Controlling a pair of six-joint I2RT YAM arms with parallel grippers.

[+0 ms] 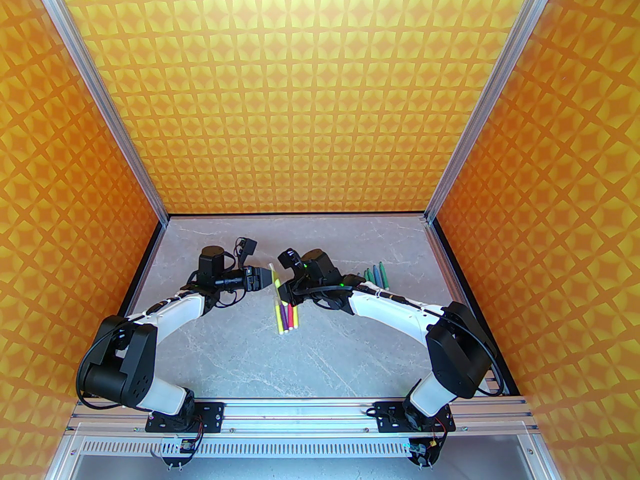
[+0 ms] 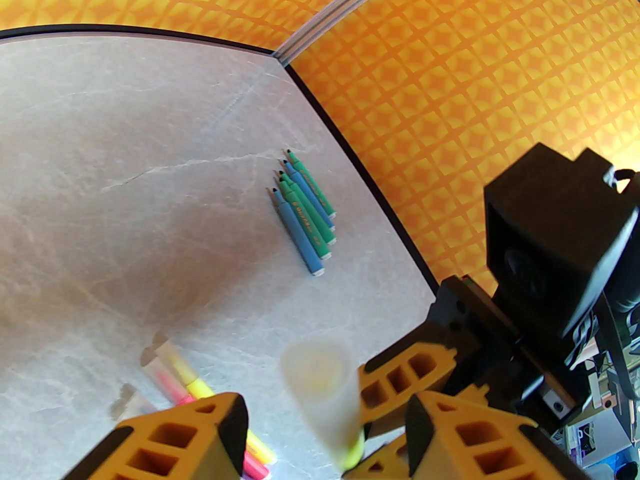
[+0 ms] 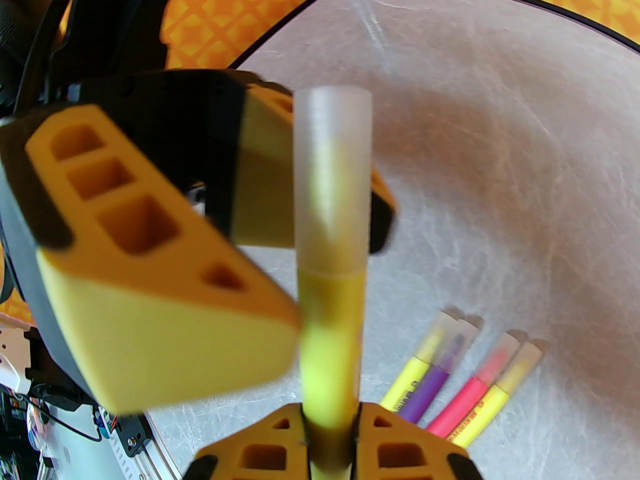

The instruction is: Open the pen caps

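Cap [image 3: 332, 168] sits on the yellow pen [image 3: 330, 328] pinched in my right gripper [image 3: 330, 435]; my left gripper [image 2: 327, 418] straddles it, jaws spread, not clamping.

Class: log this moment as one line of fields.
right claw: shut on yellow pen | left claw: open around cap | cap: on | table: four capped pens

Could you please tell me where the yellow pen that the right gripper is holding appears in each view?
Top external: the yellow pen is at mid-table, between the two wrists.
Left wrist: bottom centre, pointing toward the lens.
Right wrist: centre, running up from the bottom edge.
Shared landmark: the capped pens lying together on the table.
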